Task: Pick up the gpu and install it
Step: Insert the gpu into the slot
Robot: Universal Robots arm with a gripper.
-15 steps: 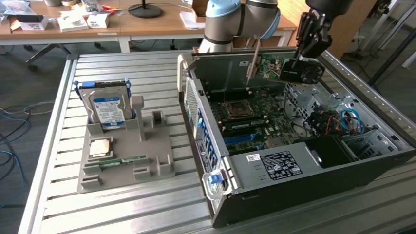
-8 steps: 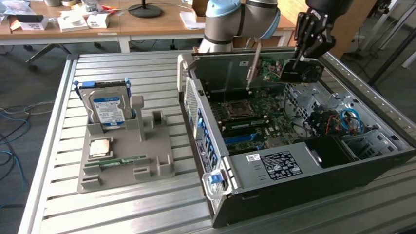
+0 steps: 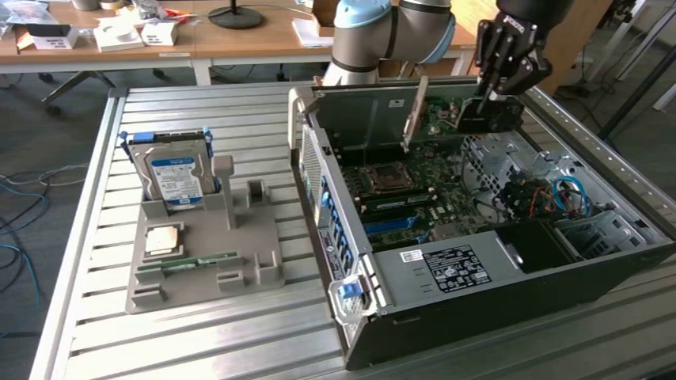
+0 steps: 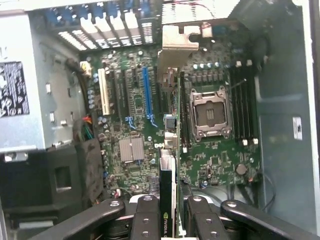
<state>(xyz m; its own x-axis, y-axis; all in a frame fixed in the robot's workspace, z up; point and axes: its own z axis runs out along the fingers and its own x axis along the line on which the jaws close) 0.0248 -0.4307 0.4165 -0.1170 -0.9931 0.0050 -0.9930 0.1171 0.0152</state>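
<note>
Narrowly parted, jaws clamp the gpu (image 4: 167, 200) — seemingly above the motherboard (image 4: 135, 100).

Soft, even light is falling on the ribbed grey metal table (image 3: 211, 340), leaving faint shadows. Glare is bleaching the pale bracket of the thin dark gpu (image 4: 167, 197).

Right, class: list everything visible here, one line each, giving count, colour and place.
Slatted metal table: one, silver, beneath case and tray.
Open metal computer case: one, dark, exterior view's right.
Moulded plastic tray: one, grey, exterior view's left.
Metal hard drive: one, silver, blue-white label, upright in tray.
Narrow memory stick: one, green, lying in tray.
Thin flat gpu card: one, dark, held over case.
Robot arm: one, grey-blue, behind case.
End effector: one, black, shut on gpu card.
</note>
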